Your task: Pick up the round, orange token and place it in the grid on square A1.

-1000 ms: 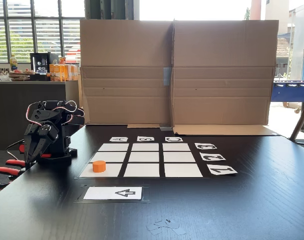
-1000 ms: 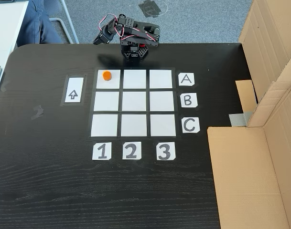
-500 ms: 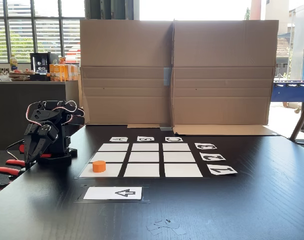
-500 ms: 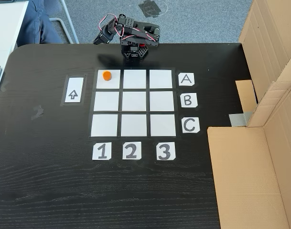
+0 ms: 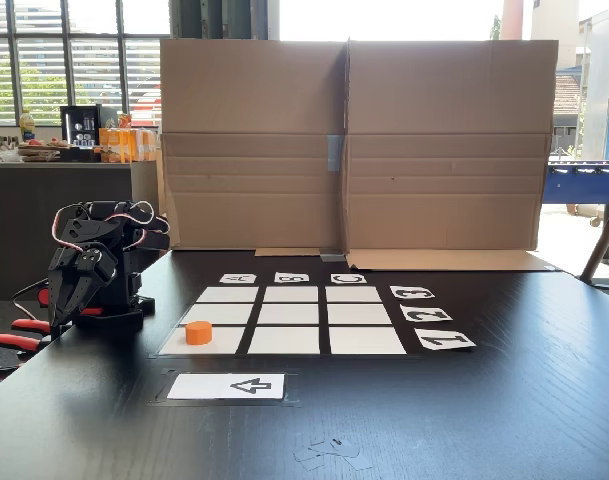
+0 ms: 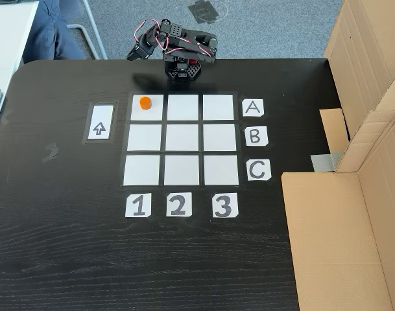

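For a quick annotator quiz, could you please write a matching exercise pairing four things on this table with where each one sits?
Things:
1. token
2. arrow card
3. arm
4. cardboard box

Places, as the view from above shows them:
a. folded at the table's top edge, above the grid
b. on square A1
c. along the right side
d. left of the grid

Pairs: 1-b, 2-d, 3-a, 4-c

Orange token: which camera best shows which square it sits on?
The fixed view from above: the token sits in square A1, in line with labels A and 1. The low fixed view shows the token side-on, labels reversed.
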{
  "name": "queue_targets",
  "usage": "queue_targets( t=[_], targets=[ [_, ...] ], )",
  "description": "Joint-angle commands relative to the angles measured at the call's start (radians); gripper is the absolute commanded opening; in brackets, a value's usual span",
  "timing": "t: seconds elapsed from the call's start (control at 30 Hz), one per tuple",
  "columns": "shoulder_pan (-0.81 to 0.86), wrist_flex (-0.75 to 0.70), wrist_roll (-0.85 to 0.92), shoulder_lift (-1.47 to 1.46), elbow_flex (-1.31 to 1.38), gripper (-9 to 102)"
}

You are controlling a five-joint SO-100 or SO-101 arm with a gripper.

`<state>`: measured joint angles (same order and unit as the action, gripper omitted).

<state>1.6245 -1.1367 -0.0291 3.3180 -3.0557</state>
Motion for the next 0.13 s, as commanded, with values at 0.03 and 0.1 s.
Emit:
queue_targets(
  t=[0.03,0.1],
  targets=[
    [0.008,-0.003,0.0,0.002,-0.003,0],
    [0.008,-0.003,0.0,0.002,-0.003,0]
  ],
)
